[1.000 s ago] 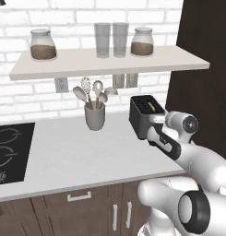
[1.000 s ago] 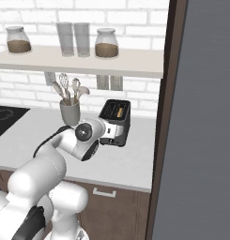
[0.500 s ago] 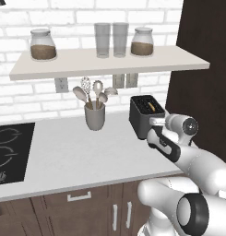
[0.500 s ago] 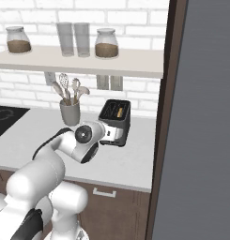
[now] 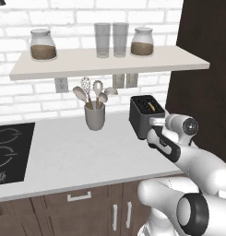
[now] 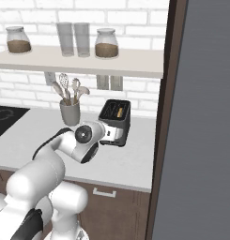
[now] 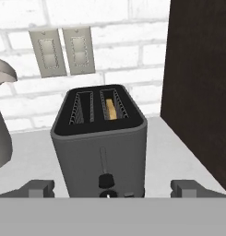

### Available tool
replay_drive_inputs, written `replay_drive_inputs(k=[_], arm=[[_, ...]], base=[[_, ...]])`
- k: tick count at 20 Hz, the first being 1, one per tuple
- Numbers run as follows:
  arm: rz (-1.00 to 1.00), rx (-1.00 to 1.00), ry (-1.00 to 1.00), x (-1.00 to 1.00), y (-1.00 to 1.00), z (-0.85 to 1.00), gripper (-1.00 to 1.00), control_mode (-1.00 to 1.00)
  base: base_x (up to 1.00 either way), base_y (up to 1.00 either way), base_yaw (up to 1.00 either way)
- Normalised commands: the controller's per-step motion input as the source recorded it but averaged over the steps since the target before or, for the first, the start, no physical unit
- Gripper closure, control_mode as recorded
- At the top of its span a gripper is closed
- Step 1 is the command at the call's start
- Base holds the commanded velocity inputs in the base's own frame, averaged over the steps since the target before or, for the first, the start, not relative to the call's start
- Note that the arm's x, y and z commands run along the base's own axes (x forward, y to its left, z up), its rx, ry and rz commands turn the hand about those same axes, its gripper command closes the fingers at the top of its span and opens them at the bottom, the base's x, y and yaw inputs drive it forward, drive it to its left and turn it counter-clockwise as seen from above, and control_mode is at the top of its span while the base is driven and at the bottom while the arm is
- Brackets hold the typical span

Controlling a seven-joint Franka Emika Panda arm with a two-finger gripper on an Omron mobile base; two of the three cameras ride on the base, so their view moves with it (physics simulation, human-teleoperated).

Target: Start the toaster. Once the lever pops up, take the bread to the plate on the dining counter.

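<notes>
Hand view puts the toaster [image 7: 99, 143] dead ahead of the gripper [image 7: 112, 188], front face toward you, standing on the white worktop [image 7: 31, 161] against the brick wall. Note the vertical lever slot running down the middle of that face, with the black lever knob [image 7: 105, 180] low in the slot, roughly midway between the two finger tips. The tips stand wide apart, one at each lower corner of the view, with nothing between them.

The bread [image 7: 112, 110] sits on edge in the right-hand slot, only its top showing. The left-hand slot looks empty.

From the left base view, the gripper [image 5: 153, 123] is close against the near face of the toaster [image 5: 146, 115], and the utensil cup [image 5: 94, 116] stands well to the left of it. Neither finger touches the lever.

The lever's travel is vertical, so judge any press as a straight downward stroke along the slot, with the hand centred on the knob. The knob's low position suggests the lever may already be at or near the bottom; this cannot be confirmed.
</notes>
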Motion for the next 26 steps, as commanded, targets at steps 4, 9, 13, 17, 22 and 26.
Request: replay_drive_inputs(k=[4, 9, 13, 17, 22, 26], arm=[[0.0, 0.0, 0.0, 0.0, 0.0, 0.0, -1.0, -1.0], [0.0, 0.0, 0.0, 0.01, 0.0, -0.02, -1.0, -1.0], [0.0, 0.0, 0.0, 0.01, 0.0, -0.04, -1.0, -1.0], [0.0, 0.0, 0.0, 0.0, 0.0, -0.02, -1.0, -1.0], [0.0, 0.0, 0.0, 0.0, 0.0, -0.06, -1.0, -1.0], [0.0, 0.0, 0.0, 0.0, 0.0, -0.04, -1.0, -1.0]], base=[[0.0, 0.0, 0.0], [0.0, 0.0, 0.0], [0.0, 0.0, 0.0], [0.0, 0.0, 0.0], [0.0, 0.0, 0.0], [0.0, 0.0, 0.0]])
